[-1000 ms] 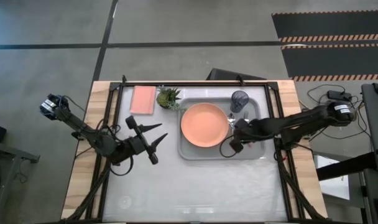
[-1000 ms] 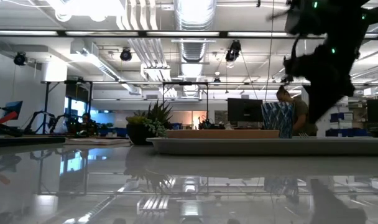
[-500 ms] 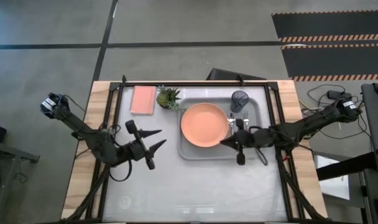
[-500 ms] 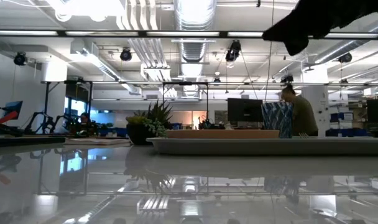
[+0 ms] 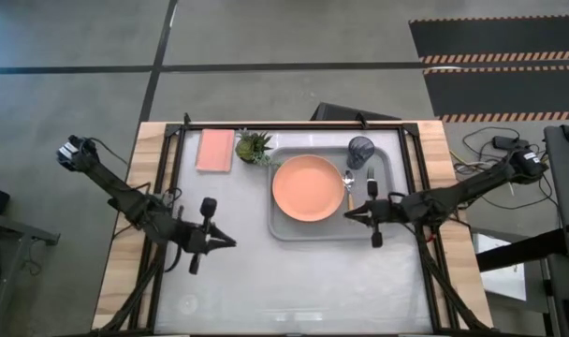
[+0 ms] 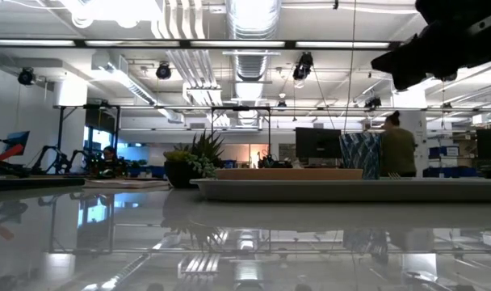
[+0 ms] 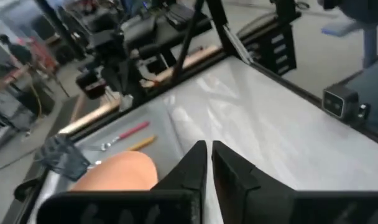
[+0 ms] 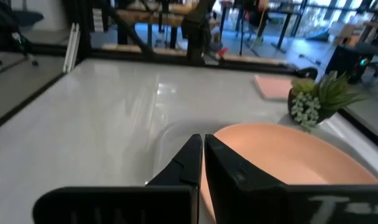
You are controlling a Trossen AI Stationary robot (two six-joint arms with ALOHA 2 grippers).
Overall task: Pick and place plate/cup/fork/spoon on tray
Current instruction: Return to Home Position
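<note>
Left pincer over white table, right pincer beside round flat salmon-orange plate, both pressed together. Plate prob. stiff, light, slick; grip rim.

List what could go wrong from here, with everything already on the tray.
The right gripper, jaws shut, hangs over the tray near the plate, spoon and fork; a low retreat might clip the rim or cutlery.
The cup stands just beyond the fork; jolting the tray could tip it.
The left gripper, over the table away from the tray, poses little risk.
</note>
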